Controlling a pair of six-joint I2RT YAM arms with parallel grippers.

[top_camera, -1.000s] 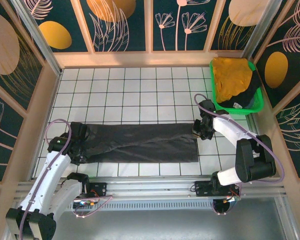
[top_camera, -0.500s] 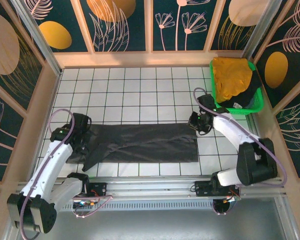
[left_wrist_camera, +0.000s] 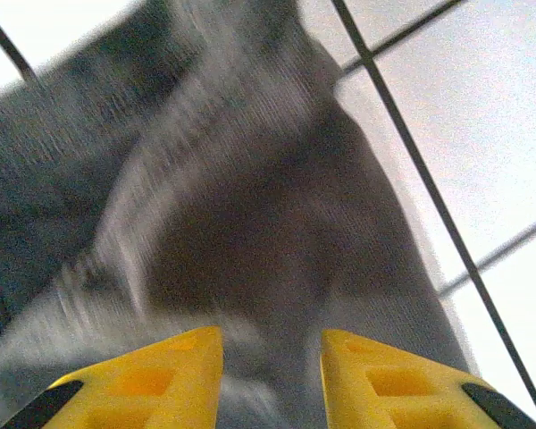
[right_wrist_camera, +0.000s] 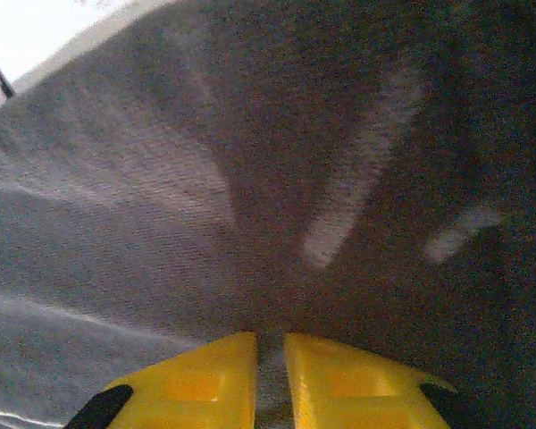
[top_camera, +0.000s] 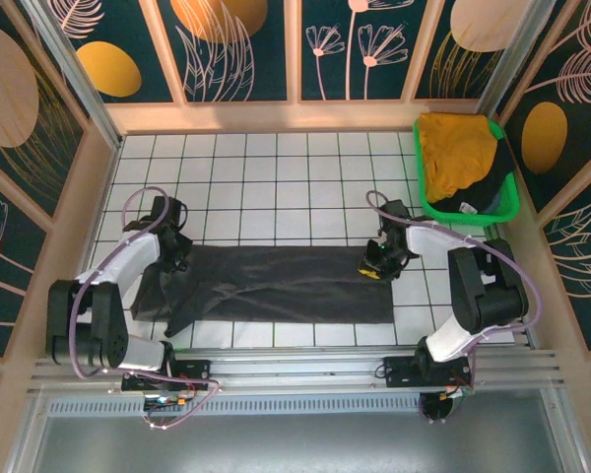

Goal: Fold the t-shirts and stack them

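Observation:
The charcoal-black t-shirt (top_camera: 276, 284) lies as a long folded strip across the near tiles. My left gripper (top_camera: 173, 252) hovers over its far left corner. In the left wrist view the left gripper (left_wrist_camera: 271, 336) is open, and blurred dark cloth (left_wrist_camera: 250, 214) lies below the gap. My right gripper (top_camera: 373, 268) sits at the strip's far right corner. In the right wrist view the right gripper (right_wrist_camera: 270, 340) has its yellow fingers nearly together on a ridge of the cloth (right_wrist_camera: 250, 161). The mustard-yellow t-shirt (top_camera: 457, 153) and another black t-shirt (top_camera: 494, 185) lie in the basket.
The bright green basket (top_camera: 510, 205) stands at the far right against the wooden wall. White tiled table (top_camera: 276, 187) stretches behind the strip. Wooden frame walls close in the left, right and back sides. The metal rail (top_camera: 295, 370) runs along the near edge.
My left gripper has opened, let go of the shirt's left end and swung toward the far left corner. The right gripper slid left and nearer, onto the strip's right end.

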